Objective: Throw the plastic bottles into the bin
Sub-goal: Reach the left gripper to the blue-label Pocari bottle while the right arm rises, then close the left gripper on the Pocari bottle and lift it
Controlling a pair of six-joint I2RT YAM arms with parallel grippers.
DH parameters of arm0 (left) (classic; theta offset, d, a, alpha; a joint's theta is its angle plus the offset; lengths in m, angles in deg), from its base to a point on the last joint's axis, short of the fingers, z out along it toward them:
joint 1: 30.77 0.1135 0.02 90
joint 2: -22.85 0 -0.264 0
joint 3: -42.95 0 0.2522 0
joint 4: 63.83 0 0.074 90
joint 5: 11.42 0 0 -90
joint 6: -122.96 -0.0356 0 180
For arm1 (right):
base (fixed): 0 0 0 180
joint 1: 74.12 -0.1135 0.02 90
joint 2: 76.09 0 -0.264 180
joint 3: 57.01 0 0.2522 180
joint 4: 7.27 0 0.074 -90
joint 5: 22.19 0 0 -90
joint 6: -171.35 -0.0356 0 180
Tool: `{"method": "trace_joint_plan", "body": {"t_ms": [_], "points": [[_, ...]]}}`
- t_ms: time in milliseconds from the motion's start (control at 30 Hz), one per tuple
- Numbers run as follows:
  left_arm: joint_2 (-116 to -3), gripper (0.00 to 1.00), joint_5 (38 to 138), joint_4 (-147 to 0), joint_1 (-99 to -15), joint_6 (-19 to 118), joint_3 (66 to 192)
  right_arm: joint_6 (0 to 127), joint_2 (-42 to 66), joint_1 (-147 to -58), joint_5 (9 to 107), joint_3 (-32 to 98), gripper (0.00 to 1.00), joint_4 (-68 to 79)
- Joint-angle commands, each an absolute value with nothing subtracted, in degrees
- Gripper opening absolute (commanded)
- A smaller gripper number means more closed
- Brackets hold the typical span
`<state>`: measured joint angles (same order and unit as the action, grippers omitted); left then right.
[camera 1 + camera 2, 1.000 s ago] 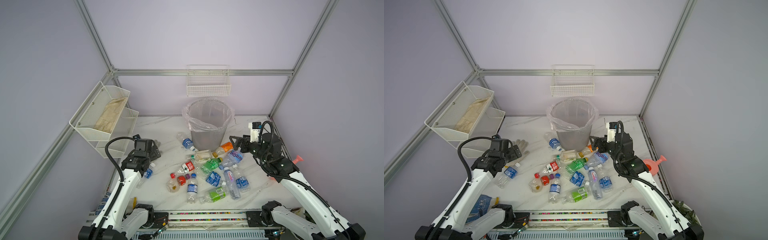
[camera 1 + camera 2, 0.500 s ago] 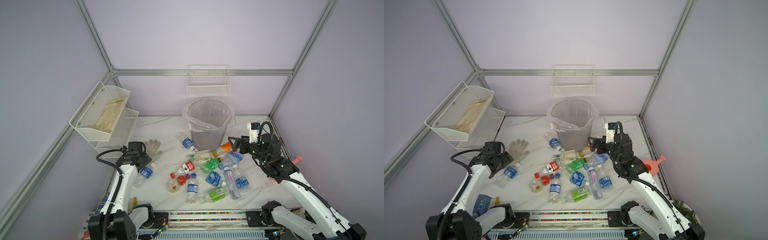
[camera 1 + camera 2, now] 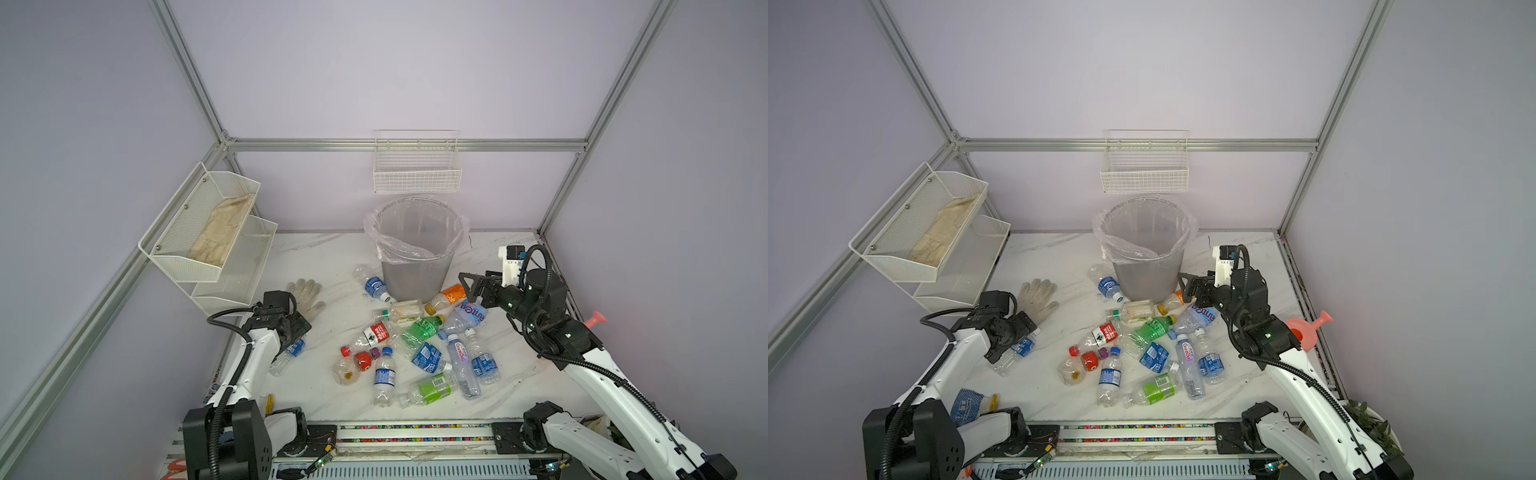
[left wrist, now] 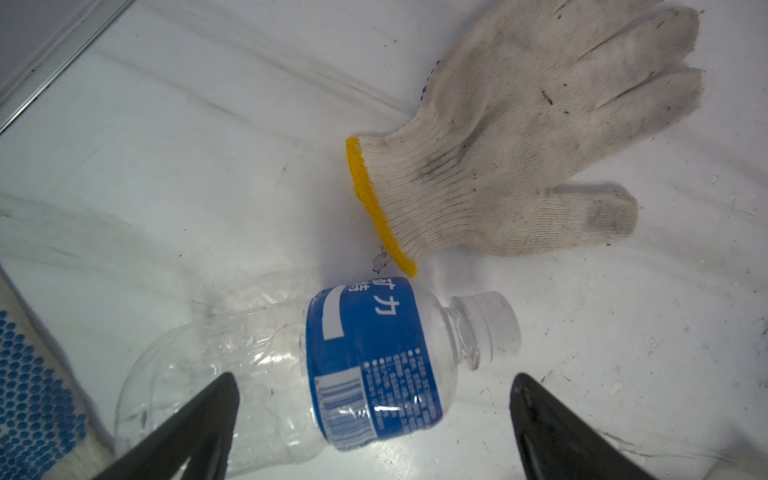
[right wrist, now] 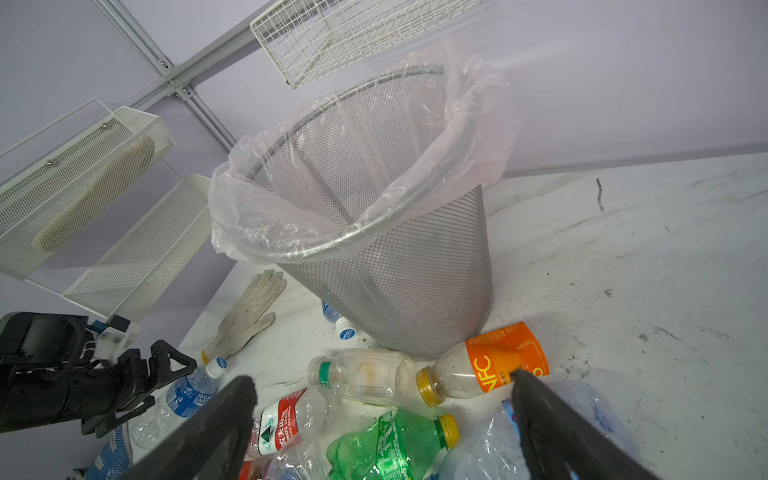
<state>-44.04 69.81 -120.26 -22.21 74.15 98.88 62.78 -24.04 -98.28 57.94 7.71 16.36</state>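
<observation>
Lilac walls enclose a white marbled surface [image 3: 324,257]. Compared with a second ago, the left arm has been drawn back from the middle toward the left front and lowered, so that a white knitted glove [image 3: 305,293], then largely covered by it, is now uncovered. The right arm is seen almost unmoved, and the plastic bottles [image 3: 419,330] are left lying as before, scattered on their sides in front of the bin [image 3: 415,278], which stands upright at the back middle of the surface. The left gripper [image 4: 374,380] is held low over a single blue-labelled bottle [image 4: 365,328] that lies apart from the heap, just beside the glove's yellow cuff; its jaws are spread wide and nothing is grasped; in the left wrist view the label is framed between the two tips while the crushed clear body passes under one of them; contact cannot be told. The right gripper [image 5: 381,377] is likewise released, jaws wide apart, above the heap's edge nearest the bin; a clear green-collared bottle [image 5: 365,374] is seen between its tips, and an orange-labelled bottle [image 5: 498,357] lies just beside one tip.
</observation>
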Motion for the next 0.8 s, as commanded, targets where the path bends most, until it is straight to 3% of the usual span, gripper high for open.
{"method": "trace_joint_plan", "body": {"t_ms": [0, 233, 500, 633, 767], "points": [[-45.4, 1.00, 77.4, -120.4, -23.6, 75.3, 94.8, 60.5, -25.4, -98.6, 59.2, 6.7, 0.97, 15.6], [-47.4, 0.99, 77.5, -119.6, -28.4, 76.1, 93.5, 58.9, -26.1, -98.6, 60.9, 6.8, 0.97, 15.2], [-49.8, 0.89, 76.6, -118.3, -32.8, 76.9, 92.9, 57.5, -27.4, -98.6, 62.9, 6.0, 0.96, 15.2], [-50.5, 0.77, 75.6, -118.0, -34.7, 77.6, 92.6, 57.0, -27.8, -98.6, 63.7, 6.0, 0.95, 15.2], [-50.4, 0.55, 74.5, -118.0, -35.7, 77.6, 92.4, 56.7, -27.8, -98.6, 64.2, 5.9, 0.95, 14.8]]}}
